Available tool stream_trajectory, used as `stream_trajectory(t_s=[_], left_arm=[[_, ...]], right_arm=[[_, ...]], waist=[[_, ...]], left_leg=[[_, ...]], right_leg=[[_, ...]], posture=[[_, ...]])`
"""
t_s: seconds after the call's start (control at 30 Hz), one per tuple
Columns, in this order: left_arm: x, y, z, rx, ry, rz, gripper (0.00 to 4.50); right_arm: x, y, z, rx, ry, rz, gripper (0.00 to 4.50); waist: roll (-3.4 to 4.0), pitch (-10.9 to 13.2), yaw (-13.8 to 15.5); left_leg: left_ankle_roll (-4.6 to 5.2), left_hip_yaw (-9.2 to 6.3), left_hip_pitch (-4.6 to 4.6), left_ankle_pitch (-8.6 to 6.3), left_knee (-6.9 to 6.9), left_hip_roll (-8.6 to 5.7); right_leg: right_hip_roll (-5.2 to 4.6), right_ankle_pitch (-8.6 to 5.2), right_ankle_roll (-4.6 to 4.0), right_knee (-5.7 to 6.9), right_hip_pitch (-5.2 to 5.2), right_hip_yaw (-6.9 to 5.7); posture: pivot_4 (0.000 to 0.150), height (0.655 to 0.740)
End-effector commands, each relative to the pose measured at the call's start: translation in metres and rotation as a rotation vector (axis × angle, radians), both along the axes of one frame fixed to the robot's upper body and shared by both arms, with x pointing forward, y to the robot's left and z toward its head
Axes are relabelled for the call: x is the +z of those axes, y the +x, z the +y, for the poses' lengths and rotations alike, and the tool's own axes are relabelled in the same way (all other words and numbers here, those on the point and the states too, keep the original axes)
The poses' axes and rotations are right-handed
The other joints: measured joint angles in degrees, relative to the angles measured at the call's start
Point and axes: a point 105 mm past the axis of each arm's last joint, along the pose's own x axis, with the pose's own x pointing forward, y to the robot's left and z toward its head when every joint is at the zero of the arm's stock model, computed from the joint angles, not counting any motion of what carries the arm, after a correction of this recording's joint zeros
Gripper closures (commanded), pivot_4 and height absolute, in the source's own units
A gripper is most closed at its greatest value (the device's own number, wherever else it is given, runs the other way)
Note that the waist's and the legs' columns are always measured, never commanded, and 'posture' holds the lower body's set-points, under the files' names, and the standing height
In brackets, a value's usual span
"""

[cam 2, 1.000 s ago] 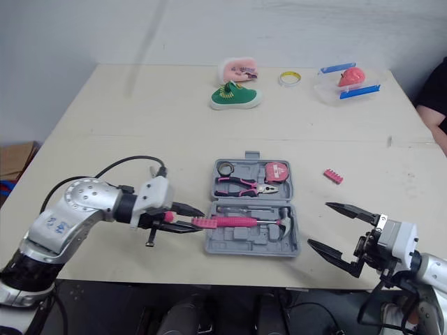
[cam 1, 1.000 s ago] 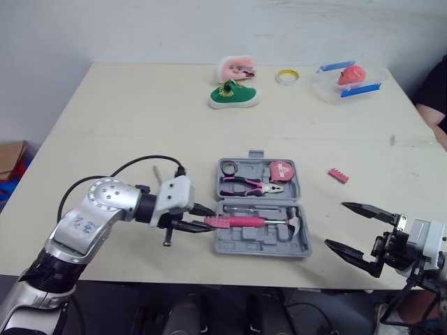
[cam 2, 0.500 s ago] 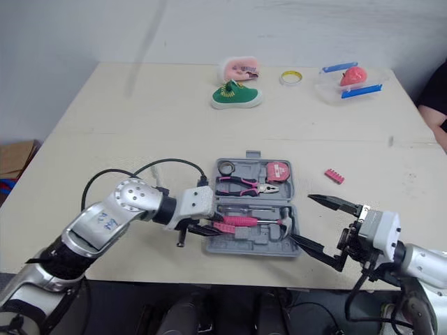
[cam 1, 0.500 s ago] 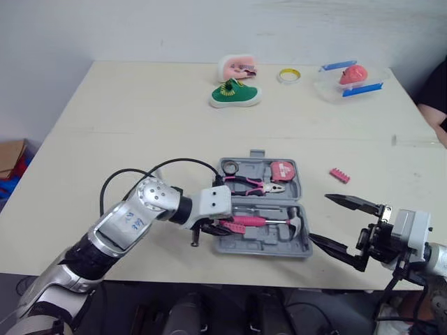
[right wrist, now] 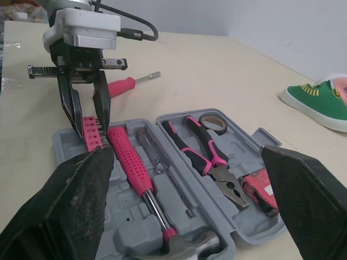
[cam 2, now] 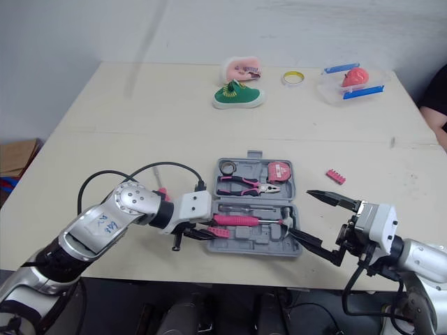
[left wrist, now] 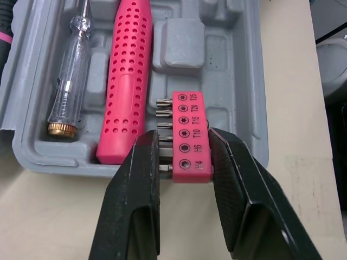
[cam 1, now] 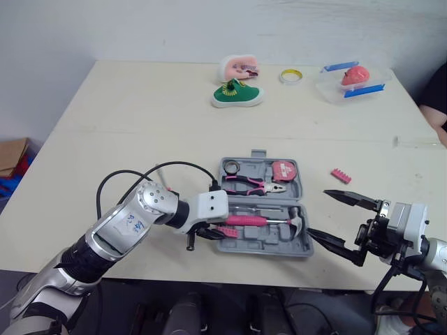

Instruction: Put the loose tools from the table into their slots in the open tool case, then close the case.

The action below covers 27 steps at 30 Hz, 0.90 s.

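— What's at the left?
— A red-handled screwdriver (right wrist: pixel 123 85) lies loose on the desk (cam 1: pixel 140 125), just beyond the left arm. The left gripper (left wrist: pixel 184 142) is at the near-left corner of the open tool case (cam 1: pixel 260 241), its jaws clenched on a pink bit holder (left wrist: pixel 190 114).
— Is the holder in its slot?
— I can't tell. It sits over the case's left end, close beside the handle of the pink hammer (cam 1: pixel 246 220), with its bits pointing toward that handle.
— And the rest of the case?
— The hammer lies along the front half, with a clear-handled screwdriver (left wrist: pixel 68 76) just behind it. The back half holds a roll of tape (cam 1: pixel 230 167), pink pliers (cam 1: pixel 248 185) and a tape measure (cam 1: pixel 283 169).
— And the right side?
— The right gripper (cam 1: pixel 318 212) hovers off the case's right end, jaws spread wide and grasping nothing. A second pink bit strip (cam 1: pixel 339 175) lies on the desk to the right of the case, apart from it.
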Motion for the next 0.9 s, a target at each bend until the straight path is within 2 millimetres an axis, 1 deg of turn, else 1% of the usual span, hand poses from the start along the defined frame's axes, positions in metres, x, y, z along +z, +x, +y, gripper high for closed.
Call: stream_trajectory(t_s=[0.03,0.17,0.27,0.47,0.67,0.73,0.77,0.83,0.87,0.9], left_arm=[[0.002,0.0,-0.003,0.003,-0.013,-0.038,3.82],[-0.002,0.002,-0.008,0.009,-0.021,-0.035,3.82],[-0.003,0.009,-0.013,0.021,-0.033,-0.071,3.82],[-0.006,0.005,-0.016,0.002,-0.043,-0.046,3.82],[-0.007,0.005,-0.017,0.006,-0.046,-0.05,3.82],[0.008,0.007,-0.025,0.009,-0.149,-0.078,2.75],[0.016,0.006,-0.028,-0.013,-0.181,-0.104,2.34],[0.034,-0.003,-0.032,-0.087,-0.265,-0.125,1.48],[0.041,-0.008,-0.031,-0.119,-0.296,-0.124,1.48],[0.047,-0.008,-0.028,-0.123,-0.315,-0.142,1.48]], right_arm=[[0.003,-0.003,-0.001,0.002,0.0,-0.026,0.0],[0.0,-0.006,-0.003,-0.003,0.001,-0.02,0.0],[0.0,-0.007,-0.003,-0.004,0.001,-0.021,0.0],[-0.002,-0.01,-0.005,-0.008,0.003,-0.019,0.0],[-0.009,-0.01,-0.009,-0.011,0.003,-0.009,0.0],[-0.013,-0.01,-0.012,-0.011,0.005,-0.001,0.0],[-0.016,-0.01,-0.013,-0.011,0.007,0.006,0.0],[-0.019,-0.011,-0.016,-0.009,0.007,0.015,0.0],[-0.021,-0.012,-0.018,-0.01,0.008,0.018,0.0],[-0.022,-0.012,-0.019,-0.009,0.007,0.021,0.0]], waist=[[0.0,0.0,0.0],[0.0,0.0,0.0],[0.0,0.0,0.0],[0.0,0.0,0.1],[0.0,0.0,0.1],[0.0,0.0,0.1],[-0.02,0.0,0.1],[-0.08,0.0,0.0],[-0.08,0.0,0.0],[-0.08,0.0,0.0]], left_leg=[[0.0,0.0,0.0,0.0,0.0,0.0],[0.02,0.0,0.0,0.01,0.04,-0.02],[0.05,0.0,0.0,0.02,0.1,-0.03],[0.07,-0.03,0.0,0.04,0.12,-0.04],[0.08,-0.03,0.0,0.04,0.14,-0.05],[0.09,-0.03,0.0,0.04,0.15,-0.06],[0.1,-0.03,0.0,0.04,0.15,-0.07],[0.11,-0.06,-0.04,0.05,0.19,-0.06],[0.11,-0.06,-0.05,0.05,0.19,-0.05],[0.1,-0.06,-0.04,0.05,0.19,-0.05]], right_leg=[[0.0,0.0,0.0,0.0,0.0,0.0],[0.0,0.0,0.0,0.03,0.01,-0.01],[-0.02,0.01,0.03,0.09,0.02,0.01],[-0.05,0.03,0.05,0.1,0.03,0.01],[-0.05,0.03,0.06,0.11,0.05,0.01],[-0.06,0.04,0.06,0.11,0.06,0.0],[-0.07,0.04,0.07,0.11,0.06,0.01],[-0.06,0.04,0.07,0.12,0.04,-0.02],[-0.06,0.04,0.07,0.12,0.04,-0.02],[-0.06,0.04,0.07,0.13,0.03,-0.03]], posture=[[0.15,0.74],[0.15,0.74],[0.15,0.74],[0.15,0.74],[0.15,0.74],[0.15,0.74],[0.15,0.74],[0.15,0.74],[0.15,0.74],[0.15,0.74]])
